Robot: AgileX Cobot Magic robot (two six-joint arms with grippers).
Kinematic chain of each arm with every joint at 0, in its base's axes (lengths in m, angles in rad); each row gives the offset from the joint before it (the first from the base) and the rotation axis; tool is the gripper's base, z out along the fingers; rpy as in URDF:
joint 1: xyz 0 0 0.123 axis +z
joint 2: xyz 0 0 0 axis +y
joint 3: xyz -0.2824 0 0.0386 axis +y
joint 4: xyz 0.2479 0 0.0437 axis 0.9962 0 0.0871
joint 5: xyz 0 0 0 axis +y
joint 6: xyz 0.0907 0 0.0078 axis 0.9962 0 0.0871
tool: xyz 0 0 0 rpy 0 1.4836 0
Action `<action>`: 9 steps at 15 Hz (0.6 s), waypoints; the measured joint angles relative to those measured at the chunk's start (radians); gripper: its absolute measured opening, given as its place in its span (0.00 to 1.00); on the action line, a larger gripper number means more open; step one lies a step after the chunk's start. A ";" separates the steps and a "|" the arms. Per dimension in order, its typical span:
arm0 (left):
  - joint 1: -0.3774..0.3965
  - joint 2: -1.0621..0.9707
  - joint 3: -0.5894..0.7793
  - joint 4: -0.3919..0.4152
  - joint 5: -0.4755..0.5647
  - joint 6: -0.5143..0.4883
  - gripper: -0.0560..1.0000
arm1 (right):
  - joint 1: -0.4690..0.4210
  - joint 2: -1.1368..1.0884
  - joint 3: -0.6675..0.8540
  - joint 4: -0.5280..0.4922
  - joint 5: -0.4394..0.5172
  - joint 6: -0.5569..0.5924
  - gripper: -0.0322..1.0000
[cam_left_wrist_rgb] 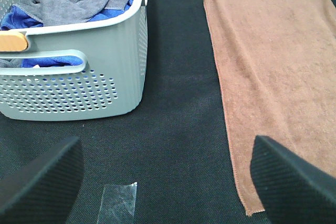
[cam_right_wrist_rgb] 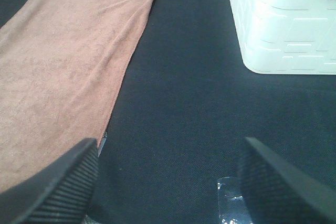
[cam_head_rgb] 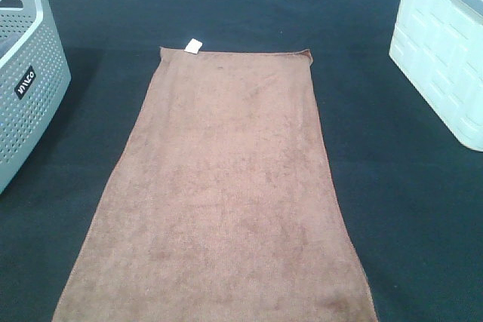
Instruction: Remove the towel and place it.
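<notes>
From above, the towel (cam_head_rgb: 226, 194) lies flat on the black cloth (cam_head_rgb: 392, 186), between a grey basket (cam_head_rgb: 30, 73) and a white bin (cam_head_rgb: 441, 50). At the left wrist, the left gripper (cam_left_wrist_rgb: 168, 182) hangs released over bare cloth between basket and towel. At the right wrist, the right gripper (cam_right_wrist_rgb: 168, 182) is released too, beside the towel's edge.

Grey perforated basket (cam_head_rgb: 26, 73) blocks the left edge of the frame; white bin (cam_head_rgb: 441, 50) blocks the upper right. Between them the black cloth (cam_head_rgb: 362, 111) lies open on both sides of the flat towel (cam_head_rgb: 226, 194).
</notes>
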 joint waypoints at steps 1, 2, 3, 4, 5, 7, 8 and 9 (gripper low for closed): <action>0.000 0.000 0.000 0.000 0.000 0.000 0.82 | 0.000 0.000 0.000 0.000 0.000 0.000 0.69; 0.000 0.000 0.000 0.000 0.000 0.000 0.82 | 0.000 0.000 0.000 0.000 0.000 0.000 0.69; 0.000 0.000 0.000 0.000 0.000 0.000 0.82 | 0.000 0.000 0.000 0.000 0.000 0.000 0.69; 0.000 0.000 0.000 0.000 0.000 0.000 0.82 | 0.000 0.000 0.000 0.000 0.000 0.000 0.69; 0.000 0.000 0.000 0.004 0.000 0.000 0.82 | 0.000 0.000 0.000 0.000 0.000 0.000 0.69; 0.000 0.000 0.000 0.015 0.000 0.000 0.82 | 0.000 0.000 0.000 0.000 0.000 0.000 0.69; 0.000 0.000 0.000 0.017 0.000 0.000 0.82 | 0.000 0.000 0.000 0.000 0.000 0.000 0.69; 0.000 0.000 0.000 0.017 0.000 -0.001 0.82 | 0.000 0.000 0.000 0.000 0.000 0.000 0.69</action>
